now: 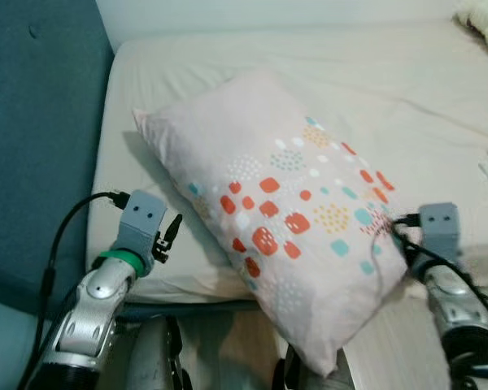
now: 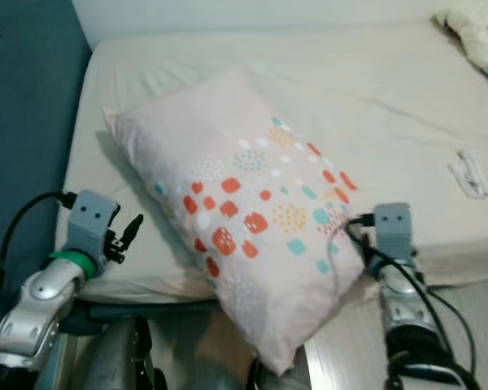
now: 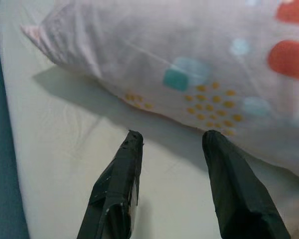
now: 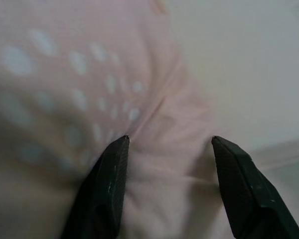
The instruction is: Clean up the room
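— Pale pink cotton, is that what hangs off the near edge of the bed (image 1: 439, 122)?

— Yes, one pillow (image 1: 285, 211), pink with orange, teal and yellow dabs. It lies slantwise on the cream sheet, and its near corner overhangs the mattress edge, dangling above the light wooden floor (image 1: 390, 345).

— And the claws?

— Two, both at that near edge. The left claw (image 3: 172, 138) hovers low over bare sheet just beside the pillow's left long side, its two black fingers spread and holding nothing; the pillow's shadow falls right ahead of the tips. The right claw (image 4: 169, 140) is at the pillow's near right corner, fingers also spread wide, with a rumpled fold of the pink cover lying between them. Whether the tips touch the cloth I cannot tell.

— How much open room is around it?

— To the left, a narrow strip of sheet, then the teal upholstered headboard (image 1: 32, 138). To the right and beyond the pillow, a broad stretch of open mattress.

— Anything else up there?

— One small white object (image 2: 469, 173) lies flat on the sheet well to the right, too small to name. At the far right corner sits one fluffy cream thing (image 2: 476, 32), cut off by the frame. A white wall (image 1: 268, 12) runs along the far side.
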Motion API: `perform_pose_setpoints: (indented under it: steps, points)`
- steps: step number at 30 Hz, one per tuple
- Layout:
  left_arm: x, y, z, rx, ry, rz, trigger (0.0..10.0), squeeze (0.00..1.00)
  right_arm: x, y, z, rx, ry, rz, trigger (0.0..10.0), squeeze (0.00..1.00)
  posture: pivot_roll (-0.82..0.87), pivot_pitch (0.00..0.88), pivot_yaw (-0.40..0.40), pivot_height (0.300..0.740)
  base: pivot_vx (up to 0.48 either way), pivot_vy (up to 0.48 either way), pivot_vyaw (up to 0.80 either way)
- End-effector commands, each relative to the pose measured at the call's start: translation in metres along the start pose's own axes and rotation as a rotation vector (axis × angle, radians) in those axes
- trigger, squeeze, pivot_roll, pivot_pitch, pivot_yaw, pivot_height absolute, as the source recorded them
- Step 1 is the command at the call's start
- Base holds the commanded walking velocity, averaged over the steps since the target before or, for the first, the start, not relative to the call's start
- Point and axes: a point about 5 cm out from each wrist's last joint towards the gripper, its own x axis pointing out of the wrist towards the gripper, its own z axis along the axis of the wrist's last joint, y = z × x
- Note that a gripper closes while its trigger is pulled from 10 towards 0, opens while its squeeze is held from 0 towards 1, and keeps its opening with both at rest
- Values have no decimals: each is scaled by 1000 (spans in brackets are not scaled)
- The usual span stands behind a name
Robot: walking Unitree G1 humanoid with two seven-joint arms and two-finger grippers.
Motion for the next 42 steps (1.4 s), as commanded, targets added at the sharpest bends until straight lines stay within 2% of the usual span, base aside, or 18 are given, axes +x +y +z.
perform_pose_setpoints:
  steps: [1, 2, 3, 5, 7, 9, 10, 11, 20, 23, 24, 26, 32, 33, 35, 38, 39, 42]
  points:
    - [-6, 2, -8, 3, 48, -16, 10000, 0, 0, 49, -20, 157, 117, 237, 10000, 0, 84, 169, 111, 595, 0, 0, 0]
    - [-6, 2, -8, 3, 48, -16, 10000, 0, 0, 49, -20, 157, 117, 237, 10000, 0, 84, 169, 111, 595, 0, 0, 0]
    - [-8, 2, -9, 4, 54, -22, 10000, 0, 1, 82, -6, 235, 93, 389, 10000, 0, 86, 167, 108, 595, 0, 0, 0]
    - [-8, 2, -9, 4, 54, -22, 10000, 0, 1, 82, -6, 235, 93, 389, 10000, 0, 86, 167, 108, 595, 0, 0, 0]
    - [-10, 2, -9, 5, 58, -26, 10000, 0, 0, 104, 5, 284, 73, 493, 10000, 0, 86, 167, 108, 595, 0, 0, 0]
    - [-10, 1, -3, -42, 50, -45, 10000, 0, -7, 155, 38, 376, 7, 737, 10000, 0, 95, 162, 89, 595, 0, 0, 0]
    - [-10, 1, -3, -42, 50, -45, 10000, 0, -7, 155, 38, 376, 7, 737, 10000, 0, 95, 162, 89, 595, 0, 0, 0]
    - [-8, 2, 8, -102, 30, -69, 10000, 0, -16, 191, 68, 458, -44, 905, 10000, 0, 96, 157, 84, 595, 0, 0, 0]
    - [5, 25, 46, -202, -76, -20, 10000, 0, -42, 243, 138, 610, -196, 1164, 10000, 0, 110, 136, 83, 595, 0, 0, 0]
    - [10, 39, 68, -232, -159, 49, 10000, 0, -52, 249, 166, 659, -295, 1244, 10000, 0, 108, 127, 80, 595, 0, 0, 0]
    - [14, 56, 96, -297, -268, 141, 10000, 0, -63, 246, 193, 698, -421, 1345, 10000, 0, 94, 121, 76, 595, 0, 0, 0]
    - [15, 59, 108, -339, -315, 158, 10000, 0, -65, 241, 196, 703, -459, 1370, 10000, 0, 90, 121, 74, 595, 0, 0, 0]
    - [16, 37, 130, -297, -419, 55, 10000, 0, -50, 214, 170, 832, -438, 1308, 10000, 0, 83, 112, 61, 595, 0, 0, 0]
    - [17, 26, 128, -181, -416, 26, 10000, 0, -45, 210, 149, 783, -391, 1265, 10000, 0, 78, 111, 59, 595, 0, 0, 0]
    - [16, 7, 110, 9, -355, -59, 10000, 0, -36, 204, 89, 490, -224, 1161, 10000, 0, 66, 115, 62, 595, 0, 0, 0]
    - [13, -1, 84, 86, -248, -127, 10000, 0, -35, 187, 33, 216, -88, 1102, 10000, 0, 58, 121, 63, 595, 0, 0, 0]
    - [13, -1, 84, 86, -248, -127, 10000, 0, -35, 187, 33, 216, -88, 1102, 10000, 0, 58, 121, 63, 595, 0, 0, 0]
    - [1, 4, 46, 124, -88, -160, 10000, 0, -41, 139, -16, 80, 37, 1068, 10000, 0, 52, 126, 58, 595, 0, 0, 0]
